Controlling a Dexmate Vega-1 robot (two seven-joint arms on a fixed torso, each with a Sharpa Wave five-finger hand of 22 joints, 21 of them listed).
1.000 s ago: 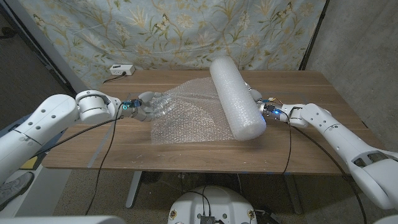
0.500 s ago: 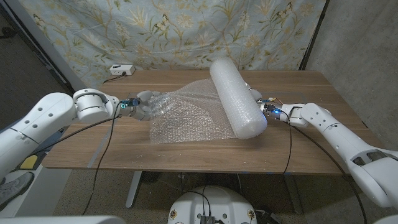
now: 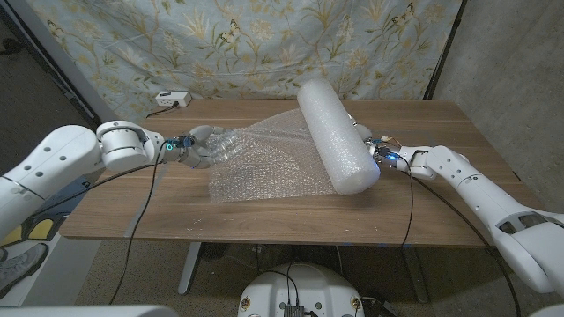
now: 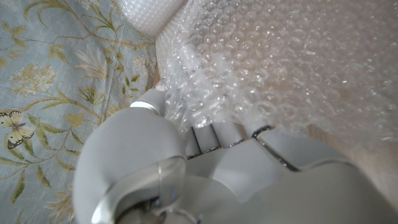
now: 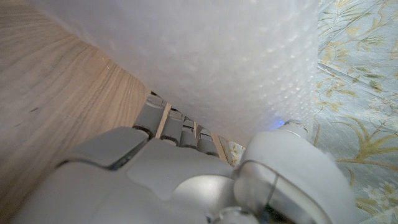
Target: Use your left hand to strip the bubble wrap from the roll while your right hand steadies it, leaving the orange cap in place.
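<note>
A thick white roll of bubble wrap [image 3: 335, 134] lies across the table's middle, running from the back toward the front right. A loose sheet of wrap [image 3: 264, 163] spreads from it to the left over the wood. My left hand [image 3: 204, 146] grips the bunched far edge of that sheet [image 4: 205, 93], fingers closed in the bubbles. On the roll's right side my right hand [image 3: 377, 150] presses against it, its fingers [image 5: 168, 127] tucked under the roll's curved surface [image 5: 217, 56]. No orange cap can be seen.
A small white box [image 3: 172, 99] sits at the table's back left edge. A floral cloth [image 3: 264, 44] hangs behind the wooden table [image 3: 441, 202]. Bare wood lies in front of the sheet and at the right end.
My left hand has drawn the sheet's edge further left and slightly back, stretching out more wrap. The roll has turned a little; the right hand stays against it.
</note>
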